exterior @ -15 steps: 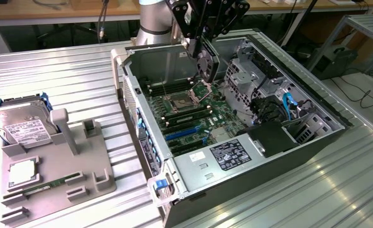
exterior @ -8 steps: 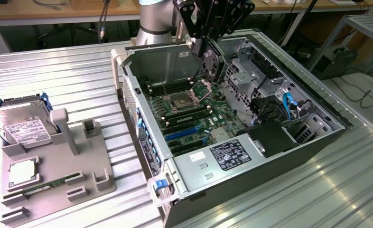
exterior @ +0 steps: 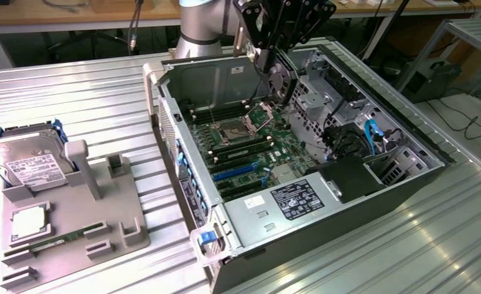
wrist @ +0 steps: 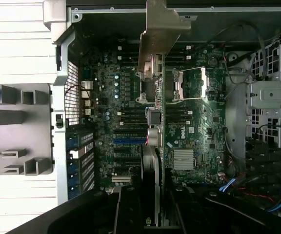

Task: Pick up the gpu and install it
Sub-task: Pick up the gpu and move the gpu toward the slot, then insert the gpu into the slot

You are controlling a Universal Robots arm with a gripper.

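Ridged silver metal tabletop (exterior: 85,104) carries an open black-and-grey computer tower case (exterior: 193,82) lying on its side, green motherboard (exterior: 249,147) exposed. Grey plastic fixture block (exterior: 114,226) at the exterior view's left holds a silver boxy hard drive (exterior: 30,165). Thin flat gpu card (exterior: 279,82), dark face, silver metal bracket at one end, hangs edge-down over the motherboard near the processor socket. Black end effector (exterior: 273,55) is clamped on the gpu card.

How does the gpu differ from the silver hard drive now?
The gpu, a thin flat card, hangs upright, gripped in the black hand over the open computer case. The boxy silver hard drive with a white label leans in the grey holder beside the case. The gpu is slim, the hard drive thick. Neither is installed.
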